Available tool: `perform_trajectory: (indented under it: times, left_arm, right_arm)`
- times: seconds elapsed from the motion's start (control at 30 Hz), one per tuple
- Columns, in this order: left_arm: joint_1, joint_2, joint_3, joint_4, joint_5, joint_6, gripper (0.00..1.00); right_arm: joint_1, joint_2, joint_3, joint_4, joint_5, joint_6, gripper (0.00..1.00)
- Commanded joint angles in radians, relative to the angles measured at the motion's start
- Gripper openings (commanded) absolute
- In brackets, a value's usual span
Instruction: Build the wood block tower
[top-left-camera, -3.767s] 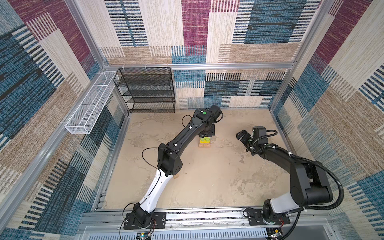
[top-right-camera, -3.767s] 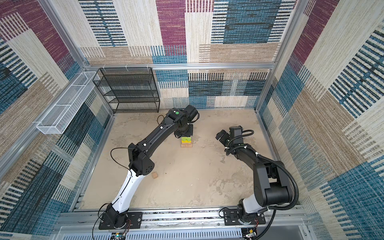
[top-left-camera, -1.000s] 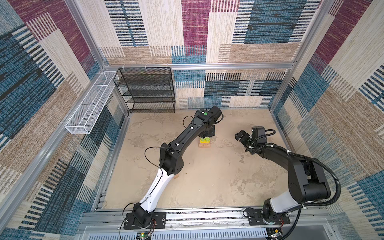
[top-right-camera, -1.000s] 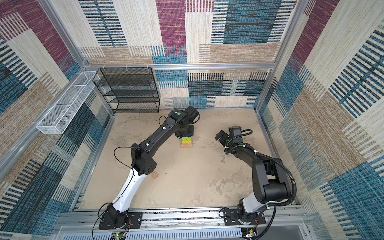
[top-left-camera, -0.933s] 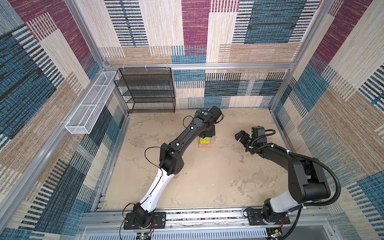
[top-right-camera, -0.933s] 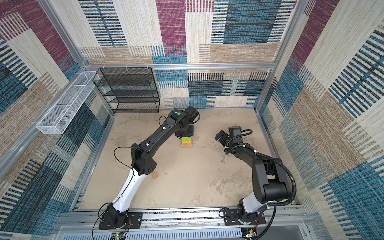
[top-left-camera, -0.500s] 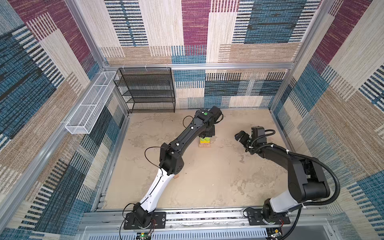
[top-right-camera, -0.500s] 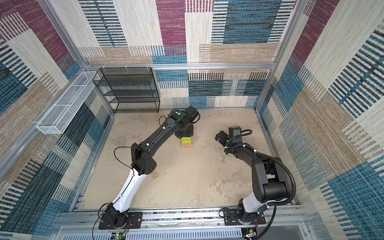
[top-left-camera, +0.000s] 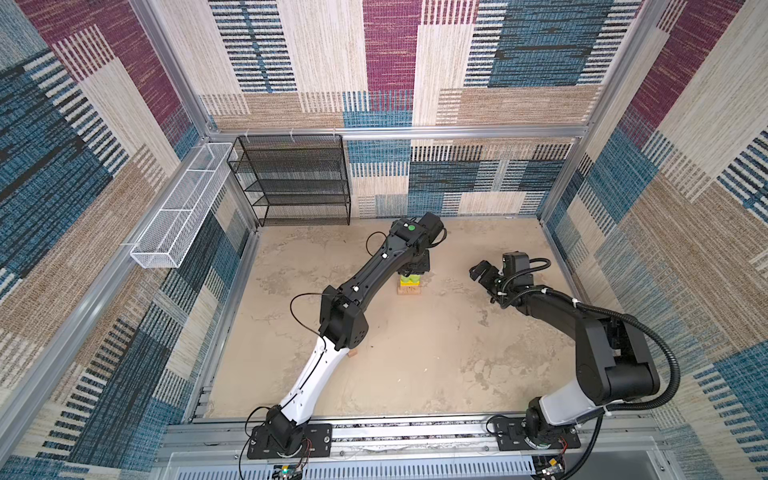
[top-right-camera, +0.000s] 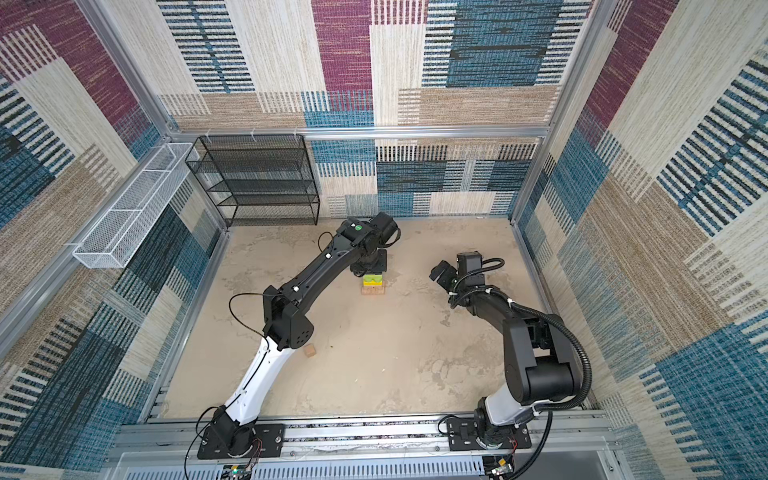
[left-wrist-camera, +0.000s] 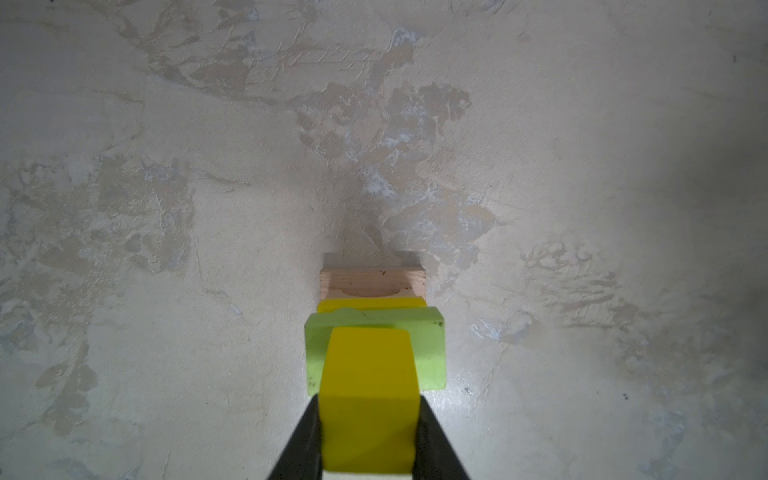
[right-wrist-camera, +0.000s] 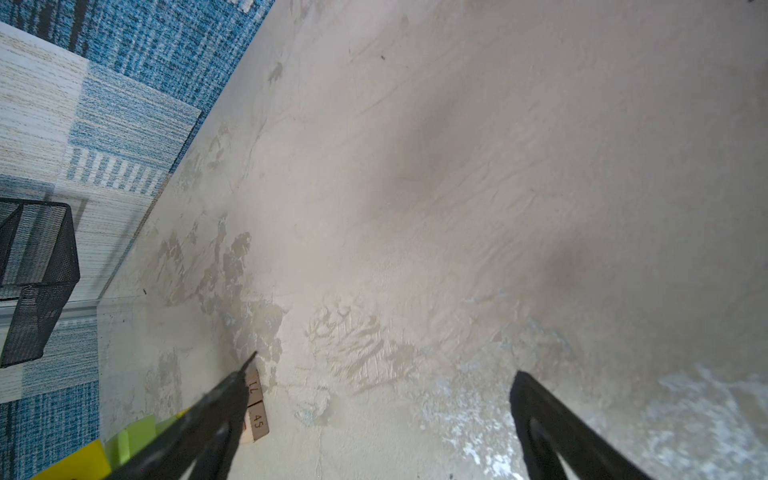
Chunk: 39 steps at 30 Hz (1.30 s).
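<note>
The left jaws clamp the yellow cube (left-wrist-camera: 368, 399) just above the lime green bar (left-wrist-camera: 430, 345). The right jaws gape wide, empty, the tower (right-wrist-camera: 258, 422) beside one

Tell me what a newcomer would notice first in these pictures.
The eye goes first to the bright wood block tower, mid-floor toward the back. The left gripper is shut on a yellow cube at its top, just above the lime green bar. The right gripper hangs open and empty off to the right, and a lone tan cube sits by the left arm's elbow.
</note>
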Motion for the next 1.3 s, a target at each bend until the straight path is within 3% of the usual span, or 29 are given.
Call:
perform_trajectory:
  times: [0.0,0.7,1.27]
  left_arm:
    - [0.000,0.002,0.010,-0.002,-0.009,-0.029,0.27]
    - [0.000,0.004,0.010,-0.003,0.000,-0.036,0.39]
    - [0.000,0.005,0.011,0.002,-0.006,-0.041,0.30]
  right_arm:
    - [0.000,0.005,0.009,0.011,-0.001,-0.011,0.99]
    - [0.000,0.003,0.009,0.011,-0.003,-0.013,0.99]
    - [0.000,0.006,0.008,0.010,-0.003,-0.013,0.99]
